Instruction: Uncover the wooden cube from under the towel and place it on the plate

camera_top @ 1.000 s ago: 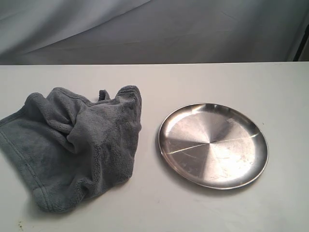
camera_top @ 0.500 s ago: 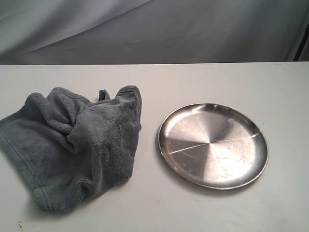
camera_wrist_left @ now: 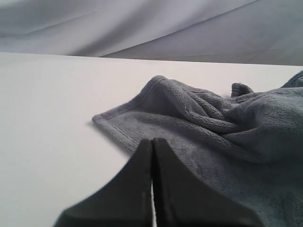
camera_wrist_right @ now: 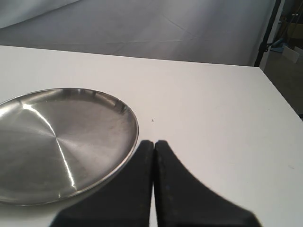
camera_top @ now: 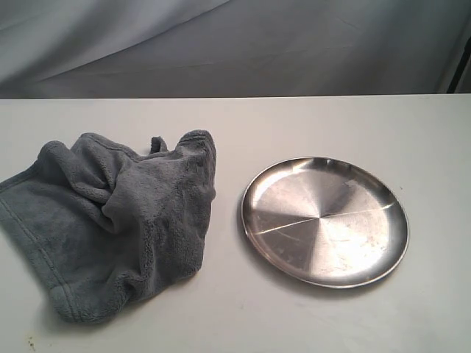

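The towel (camera_top: 118, 220) lies bunched up beside the plate (camera_top: 324, 220), not touching it; the left gripper (camera_wrist_left: 152, 149) has its jaws pressed together; so has the right gripper (camera_wrist_right: 154, 149).

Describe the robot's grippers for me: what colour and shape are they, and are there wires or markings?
Only the wrist views show them. The left gripper and the right gripper look alike: matte black, each with two flat fingers, broad at the base, tapering to a narrow tip. No cables or markings show. The arms are out of view.
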Controlling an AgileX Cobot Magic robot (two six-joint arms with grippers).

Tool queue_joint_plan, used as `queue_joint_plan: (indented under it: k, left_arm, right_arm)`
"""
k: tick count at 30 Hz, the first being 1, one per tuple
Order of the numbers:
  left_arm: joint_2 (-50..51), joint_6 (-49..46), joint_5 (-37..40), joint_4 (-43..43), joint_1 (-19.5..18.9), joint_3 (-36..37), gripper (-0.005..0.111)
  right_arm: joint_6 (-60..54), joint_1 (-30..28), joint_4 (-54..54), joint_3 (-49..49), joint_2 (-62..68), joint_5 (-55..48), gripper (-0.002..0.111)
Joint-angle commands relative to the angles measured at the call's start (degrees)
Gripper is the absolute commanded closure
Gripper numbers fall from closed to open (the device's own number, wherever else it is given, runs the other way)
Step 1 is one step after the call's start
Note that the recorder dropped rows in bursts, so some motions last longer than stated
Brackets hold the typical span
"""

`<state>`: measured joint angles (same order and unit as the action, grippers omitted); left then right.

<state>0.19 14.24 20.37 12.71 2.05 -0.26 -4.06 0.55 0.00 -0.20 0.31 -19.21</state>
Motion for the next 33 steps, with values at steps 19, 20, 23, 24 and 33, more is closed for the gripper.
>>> queue_joint_plan:
  k: [19,20,23,24,33]
  left_arm:
    - [-0.2,5.5,-52.7,4.9,0.2,0.3,0.107]
    - [-0.2,5.5,-53.8,4.9,0.2,0.3,0.107]
    - [-0.2,5.2,-56.3,4.6,0.2,0.3,0.107]
    - [-0.2,5.2,-56.7,4.4,0.2,0.3,0.107]
    - [-0.2,-1.4,-55.9,-0.6,0.2,0.3,0.107]
  right_arm:
    - [-0.1,0.1,-0.5,0.2,-0.3,0.0,0.108]
    - [-0.1,0.1,-0.5,0.2,-0.3,0.0,0.108]
    - [-0.1,0.1,-0.5,0.2,-0.3,0.0,0.108]
    - [-0.1,0.1,-0.5,0.2,-0.3,0.0,0.108]
    - [-0.1,0.1,-0.5,0.2,-0.3,0.0,0.108]
